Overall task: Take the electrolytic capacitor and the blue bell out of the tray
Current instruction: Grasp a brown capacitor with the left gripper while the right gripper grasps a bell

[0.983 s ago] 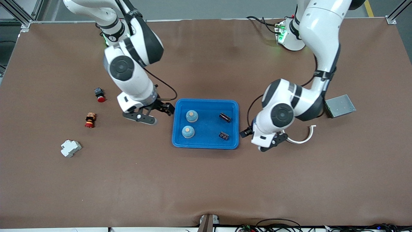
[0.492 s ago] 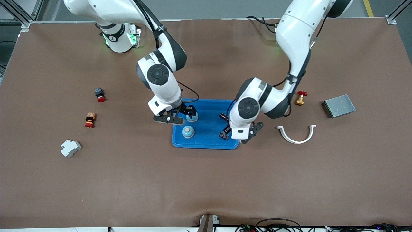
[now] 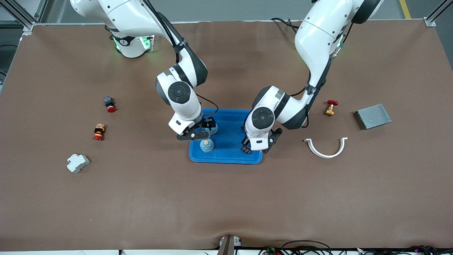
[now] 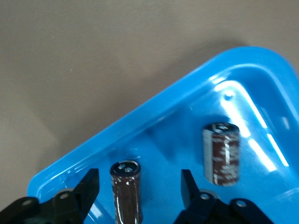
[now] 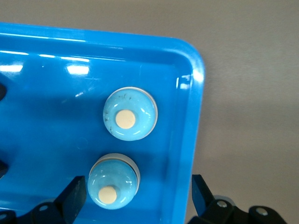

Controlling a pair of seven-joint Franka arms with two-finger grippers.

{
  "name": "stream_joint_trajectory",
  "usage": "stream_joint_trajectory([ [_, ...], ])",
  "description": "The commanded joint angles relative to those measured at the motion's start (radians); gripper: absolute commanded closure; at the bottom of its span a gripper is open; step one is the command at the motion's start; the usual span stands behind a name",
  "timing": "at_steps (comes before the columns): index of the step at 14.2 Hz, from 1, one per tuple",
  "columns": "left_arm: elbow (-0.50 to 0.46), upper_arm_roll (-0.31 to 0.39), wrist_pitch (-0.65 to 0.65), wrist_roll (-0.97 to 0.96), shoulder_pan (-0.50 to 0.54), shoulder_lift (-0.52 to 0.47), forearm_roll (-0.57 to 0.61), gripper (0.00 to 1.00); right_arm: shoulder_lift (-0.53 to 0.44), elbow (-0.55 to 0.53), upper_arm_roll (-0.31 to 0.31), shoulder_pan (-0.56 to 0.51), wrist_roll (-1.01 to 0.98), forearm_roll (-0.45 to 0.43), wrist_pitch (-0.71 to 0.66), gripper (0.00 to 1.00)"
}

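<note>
**Two bells, two capacitors, two claws over one tray**

We are looking at one blue tray point(image 3: 226, 158) in the middle of the table, and we are counting four things in it. Two light-blue bells are sitting at the end toward the right arm: one bell point(image 3: 207, 145) nearer the front camera, the other bell point(image 3: 213, 129) farther from it and partly under the right gripper point(image 3: 201, 129). In the right wrist view both domes are showing, the one between the fingers point(image 5: 113, 182) and its neighbour point(image 5: 130, 115) just beside it.

Two dark capacitors are lying at the end toward the left arm. In the left wrist view we are seeing one capacitor point(image 4: 126, 190) between the fingers and a second capacitor point(image 4: 221, 154) near it, apart. From the front only one point(image 3: 245, 148) is peeking out beneath the left gripper point(image 3: 261, 142).

Both claws are spread wide, each straddling its piece without touching it: the right over a bell, the left point(image 4: 140, 191) over a capacitor.

Around the tray we are counting six loose items: a red-capped button point(image 3: 109, 103), a red-and-orange stack point(image 3: 99, 131), a white breaker point(image 3: 77, 162), a brass valve point(image 3: 330, 107), a grey box point(image 3: 373, 116) and a white curved clip point(image 3: 326, 147).
</note>
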Motion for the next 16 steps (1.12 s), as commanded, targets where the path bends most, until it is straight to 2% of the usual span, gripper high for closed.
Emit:
stream_joint_trajectory([
  [1,-0.021,0.009,0.003,-0.047,-0.024,-0.001,-0.002,0.29,0.056,0.038,-0.001,0.014,-0.02,0.039,0.035,0.0],
  [7,-0.043,0.008,0.002,-0.099,-0.041,-0.006,-0.002,0.51,0.089,0.059,0.014,0.02,-0.02,0.039,0.039,0.0],
  [9,-0.063,0.008,-0.001,-0.122,-0.053,-0.009,-0.001,0.54,0.092,0.058,0.023,0.02,-0.02,0.039,0.039,0.0],
  [10,-0.066,0.009,-0.004,-0.122,-0.055,-0.009,-0.001,0.61,0.096,0.058,0.026,0.02,-0.02,0.039,0.039,0.0],
  [12,-0.066,0.009,-0.006,-0.11,-0.055,-0.012,0.001,0.9,0.101,0.053,0.031,0.028,-0.02,0.039,0.038,0.0],
  [13,-0.063,0.011,-0.009,-0.107,-0.053,-0.017,0.001,1.0,0.101,0.05,0.033,0.032,-0.018,0.039,0.036,0.0],
  [16,-0.058,0.011,-0.01,-0.107,-0.045,-0.055,0.042,1.0,0.107,0.047,0.031,0.04,-0.018,0.039,0.036,0.0],
])
